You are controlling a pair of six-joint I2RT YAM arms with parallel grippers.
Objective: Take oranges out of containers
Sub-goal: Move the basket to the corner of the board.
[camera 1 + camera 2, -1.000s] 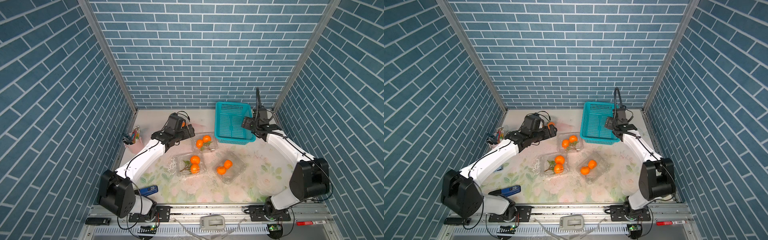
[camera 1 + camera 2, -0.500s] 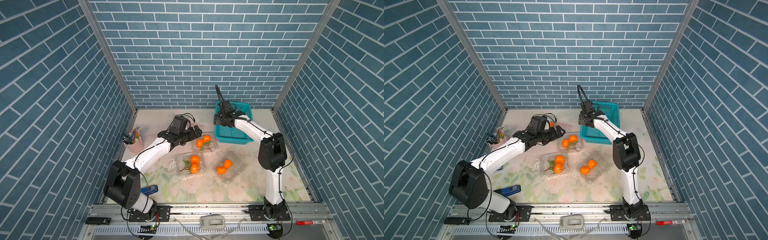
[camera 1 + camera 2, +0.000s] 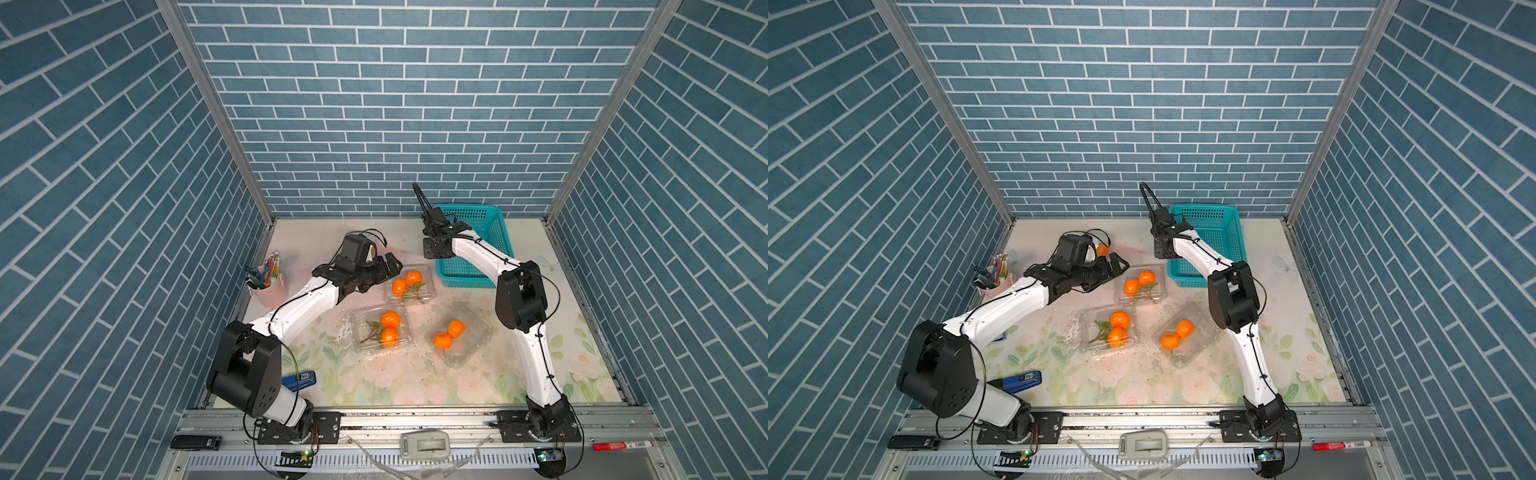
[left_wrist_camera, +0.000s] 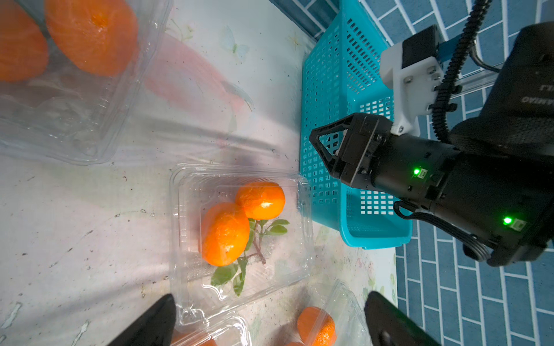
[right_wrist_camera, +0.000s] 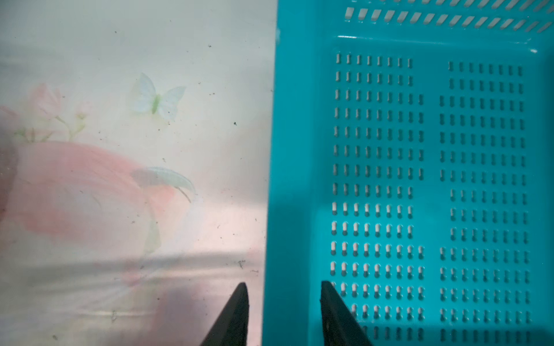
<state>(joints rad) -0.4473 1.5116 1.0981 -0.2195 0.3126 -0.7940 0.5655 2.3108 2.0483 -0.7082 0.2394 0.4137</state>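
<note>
Oranges (image 3: 390, 319) first: none lifted out so far, judging by how things lie.

Both top views:
- Lying in pairs inside three clear containers (image 3: 360, 337) mid-table: one far, one near-left, one near-right.
- A further orange (image 3: 1102, 249) peeping out behind the left wrist, far-left of those.
- Swung across within the last second: right gripper (image 3: 433, 252), from the right side of the teal basket (image 3: 498, 232) to the middle of its left side, now pointing down at the left wall.
- Edged slightly rightwards meanwhile: left gripper (image 3: 394, 266), spread wide and empty, just beside the far container (image 3: 427, 291).

Left wrist view:
- Looks between wide-apart fingers (image 4: 162, 317) onto the far container with its two oranges.
- Shows a fourth container (image 4: 90, 134) close to the lens, also holding two.
- Shows the right gripper against the basket's outer wall.

Right wrist view:
- Fingers (image 5: 236, 311) drawn closer than a second ago, astride the basket's left wall, one outside and one inside.
- Cannot tell whether pinching it yet.

Meaning for the task:
- Probably a grab at the basket, perhaps to shift it to the right, not an extraction.
- Leaves all the unpacking still to do.
- Puts the left gripper in the best place to start on the far container.
</note>
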